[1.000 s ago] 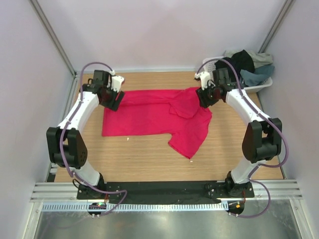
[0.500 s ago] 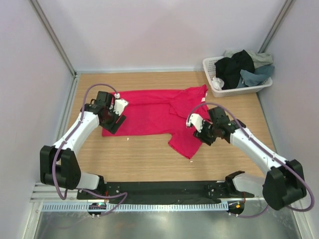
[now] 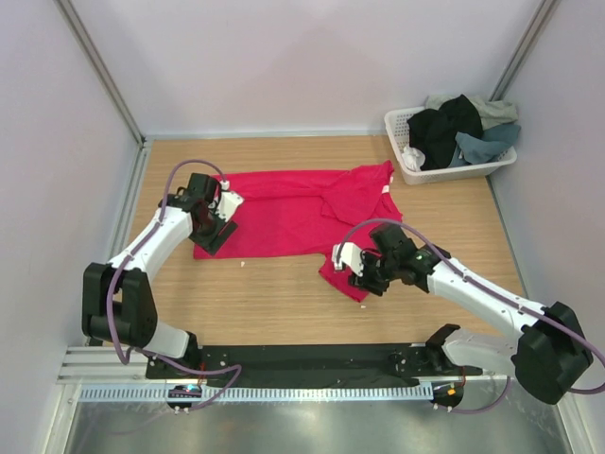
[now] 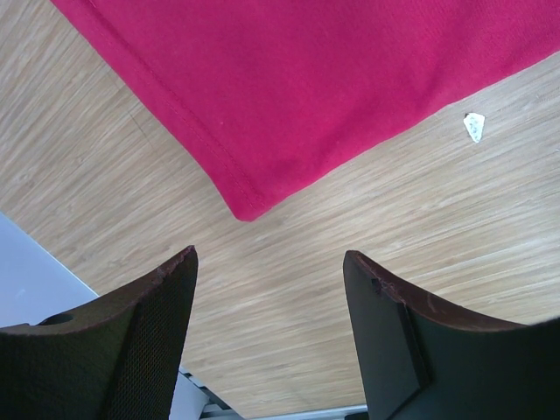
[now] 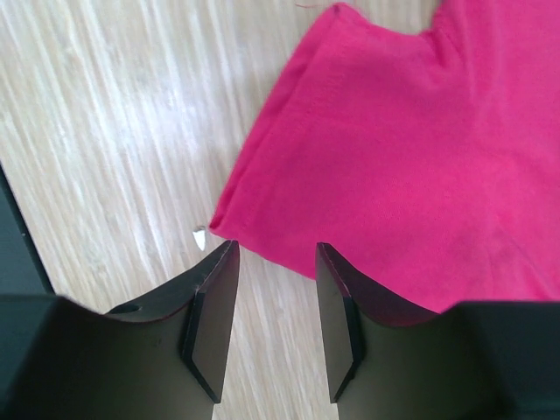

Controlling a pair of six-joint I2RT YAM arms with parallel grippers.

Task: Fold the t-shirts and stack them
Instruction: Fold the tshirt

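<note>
A crimson-pink t-shirt (image 3: 293, 213) lies spread on the wooden table, its right part folded over toward the front. My left gripper (image 3: 210, 235) is open and empty, just off the shirt's near left corner (image 4: 247, 210). My right gripper (image 3: 357, 282) is open and empty above the shirt's lowest corner (image 5: 229, 219), with bare wood between the jaws. Black, slate-blue and pale grey-green shirts (image 3: 461, 125) are heaped in the basket at the back right.
The white lattice basket (image 3: 406, 170) stands in the back right corner by the wall. A small white scrap (image 4: 473, 125) lies on the wood near the shirt's front edge; another scrap (image 5: 200, 235) lies by the right gripper. A black base rail (image 3: 302, 357) runs along the front.
My right arm has swung from the shirt's back right part down to its near corner, leaving the cloth on the table. My left gripper has moved from the back left corner to the near left one.
</note>
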